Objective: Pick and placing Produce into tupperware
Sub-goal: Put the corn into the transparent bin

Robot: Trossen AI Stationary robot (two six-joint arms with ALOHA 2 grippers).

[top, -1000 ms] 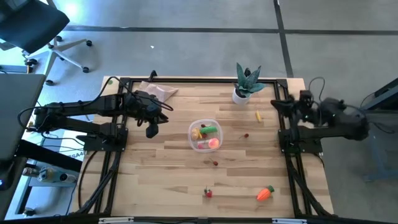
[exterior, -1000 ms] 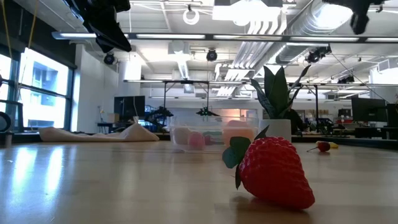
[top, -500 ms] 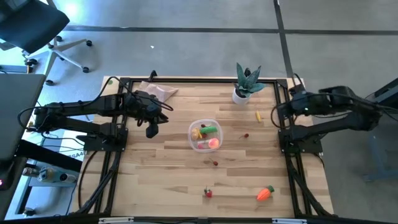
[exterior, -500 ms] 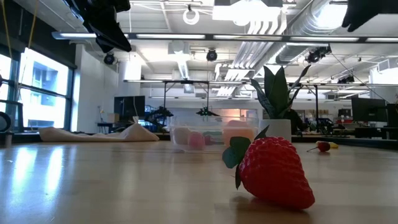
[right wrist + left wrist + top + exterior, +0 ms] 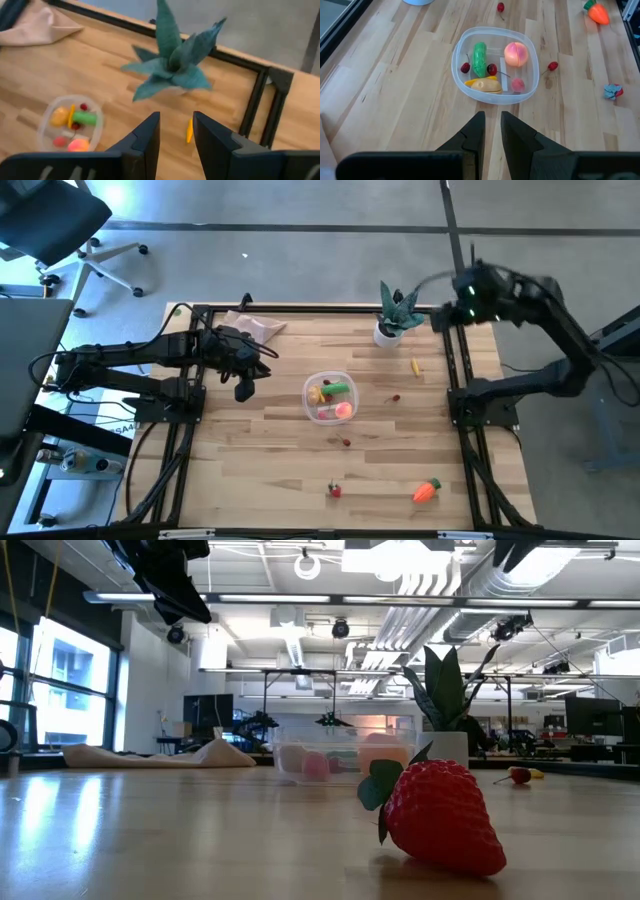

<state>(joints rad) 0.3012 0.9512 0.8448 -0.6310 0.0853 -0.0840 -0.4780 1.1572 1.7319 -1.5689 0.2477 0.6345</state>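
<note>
A: Seen from above, the tupperware sits mid-worktop, holding green, yellow and orange produce; a strawberry and carrot lie near the front edge. Where are the arms?

B: The left claw hangs left of the tupperware; the right claw is raised by the potted plant.

A: At table height, the strawberry fills the foreground, the tupperware behind it.

B: From the left wrist, the left claw has fingers nearly together, empty, near the tupperware.

A: From the right wrist, the right claw stands apart, empty, above the plant and a yellow piece
</note>
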